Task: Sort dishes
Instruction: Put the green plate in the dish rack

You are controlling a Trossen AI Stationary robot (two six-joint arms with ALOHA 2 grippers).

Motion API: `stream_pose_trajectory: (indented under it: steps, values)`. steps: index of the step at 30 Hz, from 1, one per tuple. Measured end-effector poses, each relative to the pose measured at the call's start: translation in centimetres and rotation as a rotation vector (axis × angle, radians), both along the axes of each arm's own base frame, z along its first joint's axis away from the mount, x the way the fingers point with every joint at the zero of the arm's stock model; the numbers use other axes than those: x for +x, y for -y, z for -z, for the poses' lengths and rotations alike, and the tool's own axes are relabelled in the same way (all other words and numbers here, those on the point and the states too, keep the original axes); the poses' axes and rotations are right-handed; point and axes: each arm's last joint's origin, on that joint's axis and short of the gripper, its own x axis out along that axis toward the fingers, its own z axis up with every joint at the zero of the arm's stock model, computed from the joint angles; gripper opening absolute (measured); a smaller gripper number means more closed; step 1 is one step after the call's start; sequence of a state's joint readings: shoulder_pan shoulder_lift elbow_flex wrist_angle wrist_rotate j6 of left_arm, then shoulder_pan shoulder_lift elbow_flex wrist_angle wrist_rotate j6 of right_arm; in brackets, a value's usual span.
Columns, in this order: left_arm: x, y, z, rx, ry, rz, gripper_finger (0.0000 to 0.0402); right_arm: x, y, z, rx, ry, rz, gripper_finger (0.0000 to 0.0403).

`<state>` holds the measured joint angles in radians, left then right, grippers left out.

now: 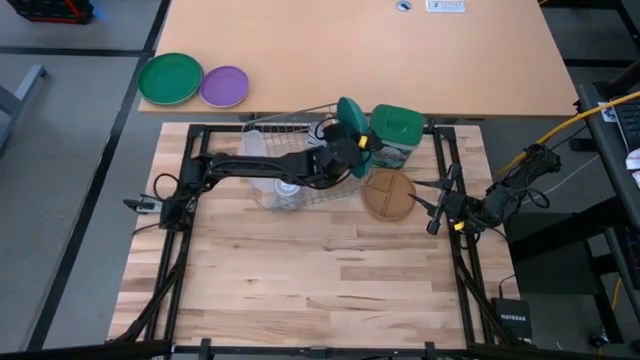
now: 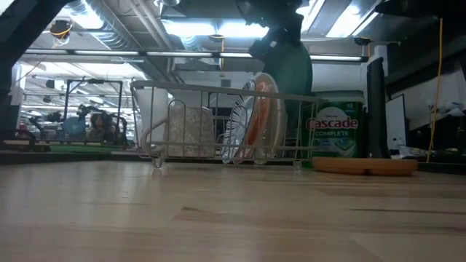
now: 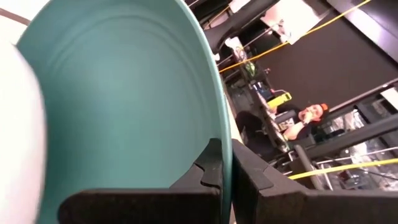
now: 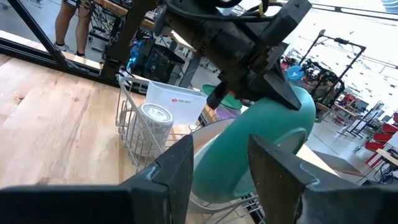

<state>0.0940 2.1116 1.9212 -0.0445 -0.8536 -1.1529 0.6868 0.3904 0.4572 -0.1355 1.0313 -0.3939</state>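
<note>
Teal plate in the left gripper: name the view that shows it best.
Right wrist view: the teal plate shows clamped on edge by the left gripper above the rack. Left wrist shows only its face, low its back, high its thin edge.

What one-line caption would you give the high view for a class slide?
Left gripper holds a solid teal plate upright over the wire dish rack; right gripper waits beside a brown plate.

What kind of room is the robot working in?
It looks like a robot lab or workshop, not a kitchen. Behind the wooden table are metal frames and equipment racks under bright ceiling lights, and a person sits nearby.
</note>
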Motion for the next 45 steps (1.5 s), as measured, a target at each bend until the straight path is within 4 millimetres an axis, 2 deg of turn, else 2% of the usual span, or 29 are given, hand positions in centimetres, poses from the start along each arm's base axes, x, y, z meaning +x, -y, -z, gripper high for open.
stream_pose_trajectory:
  steps: [12,21,29,33,39,45]
  values:
    - [0.4,0.1,-0.7,0.094,0.011,0.024,0.0001,0.0,0.0,0.2,-0.012,-0.016,0.000,0.0156]
    - [0.1,0.1,1.1,-0.012,-0.081,0.026,0.0001,0.0,0.0,0.5,-0.003,-0.031,0.002,0.0156]
    - [-0.3,0.1,1.9,-0.048,-0.160,0.023,0.0001,0.0,0.0,0.5,0.010,-0.028,0.002,0.0156]
    - [-0.4,-0.5,2.0,-0.037,-0.181,0.015,0.0007,0.0,0.0,0.5,0.010,-0.028,0.002,0.0156]
    - [-0.8,-2.4,2.0,0.009,-0.253,-0.021,0.0039,0.0,0.0,0.5,0.011,-0.027,0.002,0.0156]
    - [-0.9,-4.2,2.0,0.039,-0.333,0.068,0.0083,0.0,0.0,0.5,0.012,-0.026,0.002,0.0156]
